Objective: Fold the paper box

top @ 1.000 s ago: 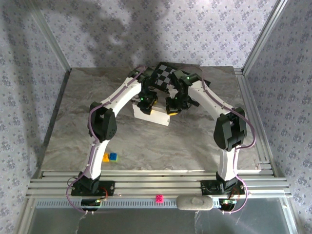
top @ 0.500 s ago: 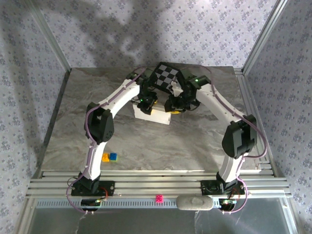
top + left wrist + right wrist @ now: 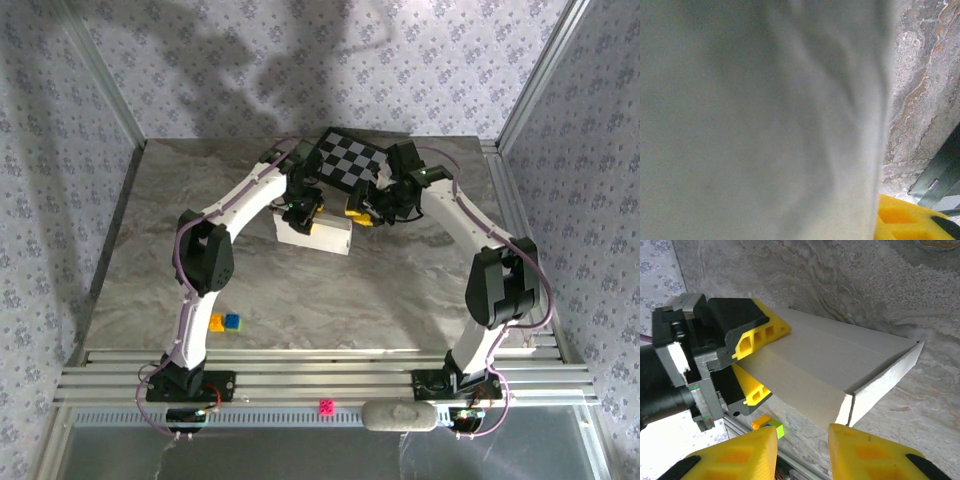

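The paper box (image 3: pixel 840 357) already stands on its long edge, white and nearly closed. Its whole thickness is held between the yellow fingers of the left claw (image 3: pixel 756 364). The right claw (image 3: pixel 802 437) hangs released and empty, just short of the box's nearest corner, where a seam gapes. Closing that end looks like the work left.

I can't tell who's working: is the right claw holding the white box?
No, the right claw is open, nothing between its fingers, and the white box lies just beyond them.
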Action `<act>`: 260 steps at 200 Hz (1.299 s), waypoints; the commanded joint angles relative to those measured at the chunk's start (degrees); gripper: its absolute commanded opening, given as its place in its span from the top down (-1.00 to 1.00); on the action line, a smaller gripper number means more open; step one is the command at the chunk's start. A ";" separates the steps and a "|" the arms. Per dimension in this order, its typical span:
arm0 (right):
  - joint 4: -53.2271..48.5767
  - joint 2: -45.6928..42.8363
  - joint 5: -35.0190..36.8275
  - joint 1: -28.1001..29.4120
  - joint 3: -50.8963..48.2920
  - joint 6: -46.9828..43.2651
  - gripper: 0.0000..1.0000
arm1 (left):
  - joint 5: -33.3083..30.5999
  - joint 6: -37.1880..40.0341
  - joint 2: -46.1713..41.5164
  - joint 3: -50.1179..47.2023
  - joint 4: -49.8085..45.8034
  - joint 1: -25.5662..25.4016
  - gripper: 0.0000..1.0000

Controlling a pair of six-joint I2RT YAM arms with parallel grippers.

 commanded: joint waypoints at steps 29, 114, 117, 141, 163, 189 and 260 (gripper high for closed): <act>-3.02 2.55 0.61 1.00 -3.93 -2.28 0.41 | 6.41 -0.23 2.33 -2.76 1.29 -1.23 0.12; -7.09 4.19 5.99 2.58 -4.60 -7.69 0.79 | 6.48 2.40 1.23 -2.98 1.99 -0.13 0.05; -7.23 4.15 6.18 2.63 -4.49 -7.86 0.80 | 6.42 2.71 1.11 -2.95 1.92 -0.04 0.04; -8.11 4.06 6.94 2.96 -3.87 -8.79 0.83 | 6.09 5.20 -1.64 -5.86 5.01 0.97 -0.02; -8.84 3.98 7.57 3.37 -3.30 -9.90 0.85 | 5.99 6.94 -5.62 -10.61 10.98 1.78 -0.05; -9.39 3.47 8.80 4.59 -3.07 -10.82 0.85 | 6.56 9.12 -8.86 -13.93 14.16 2.38 -0.09; -7.47 1.05 16.28 10.35 -5.08 -12.32 0.92 | 11.86 20.37 -20.11 -23.75 21.57 4.70 -1.00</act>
